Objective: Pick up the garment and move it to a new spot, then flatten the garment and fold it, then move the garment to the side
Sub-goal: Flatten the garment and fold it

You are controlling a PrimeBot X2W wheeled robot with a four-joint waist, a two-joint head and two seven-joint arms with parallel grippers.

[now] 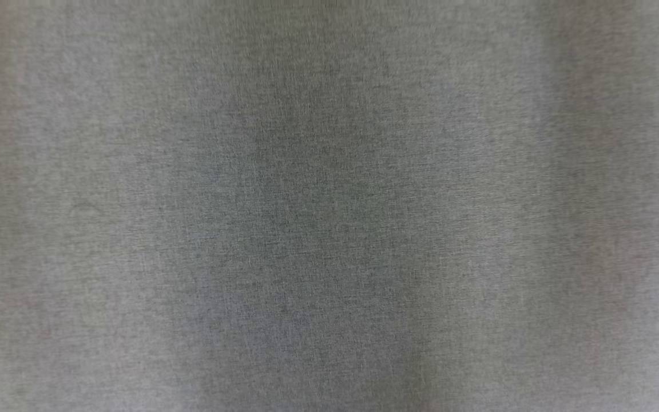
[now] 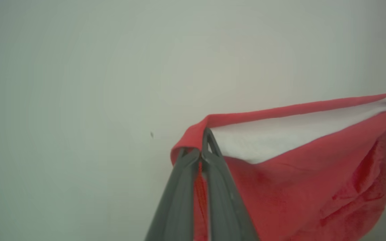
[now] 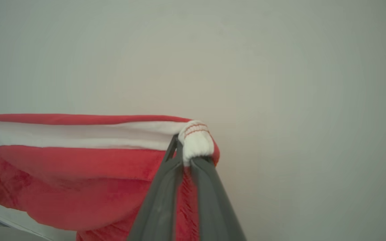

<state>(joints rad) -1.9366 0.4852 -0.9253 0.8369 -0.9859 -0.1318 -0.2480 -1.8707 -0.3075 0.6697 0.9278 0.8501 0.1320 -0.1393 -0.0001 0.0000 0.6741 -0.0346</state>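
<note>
hanging below the fingertips, the garment point(image 2: 297, 194) is pinched at opposite corners by left gripper point(image 2: 201, 152) and right gripper point(image 3: 185, 154); level, taut lowering is advised.

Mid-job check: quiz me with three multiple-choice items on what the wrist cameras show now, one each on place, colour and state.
1. Where does the right gripper grip the garment?
A. at its white stitched corner
B. mid-panel, in the red
C. nowhere

2. What is the garment's main colour?
A. blue
B. red
C. green

3. How is the garment's edge between the left gripper and the right one?
A. stretched between both
B. balled up
C. flat on a table

Answers: 1 A, the fingers close just under the white corner. 2 B, red cloth with a white band. 3 A, the edge runs straight from one clamped gripper to the other.
</note>
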